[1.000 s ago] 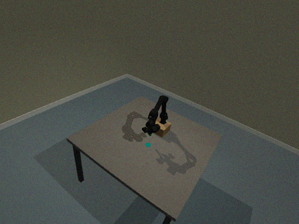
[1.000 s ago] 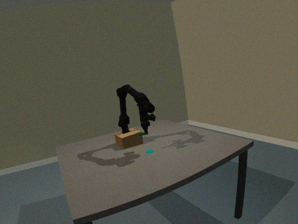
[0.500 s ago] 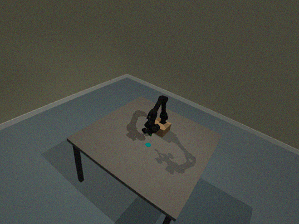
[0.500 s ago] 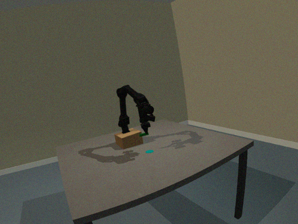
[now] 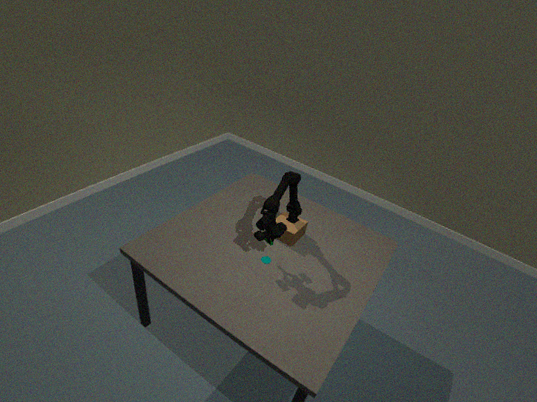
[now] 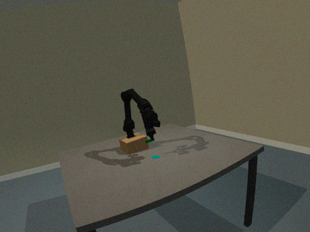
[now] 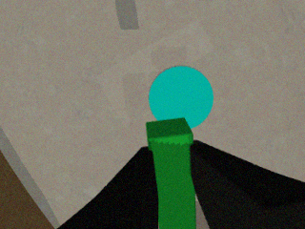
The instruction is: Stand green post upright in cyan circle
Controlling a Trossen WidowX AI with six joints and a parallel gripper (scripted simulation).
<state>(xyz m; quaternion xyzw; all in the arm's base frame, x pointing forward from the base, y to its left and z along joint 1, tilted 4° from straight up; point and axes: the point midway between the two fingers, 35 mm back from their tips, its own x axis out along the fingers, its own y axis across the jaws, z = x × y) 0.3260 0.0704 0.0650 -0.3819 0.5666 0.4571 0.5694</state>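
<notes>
The green post (image 6: pixel 149 140) (image 7: pixel 175 186) is held above the table, close to level in the exterior view; only a bit of it (image 5: pixel 268 242) shows below the fingers in the top view. My gripper (image 6: pixel 152 139) (image 7: pixel 170 154) is shut on the post, whose end sticks out between the dark fingertips. The cyan circle (image 5: pixel 266 259) (image 6: pixel 155 157) (image 7: pixel 181 95) lies flat on the table with nothing standing on it. In the wrist view the post's end overlaps the circle's lower edge, but the post is in the air.
The arm's base stands on an orange-brown block (image 5: pixel 293 233) (image 6: pixel 135 146) (image 7: pixel 14 200), close behind the gripper and post. The table (image 5: pixel 224 285) (image 6: pixel 113 189) carries shadows of the arm on both sides of the circle.
</notes>
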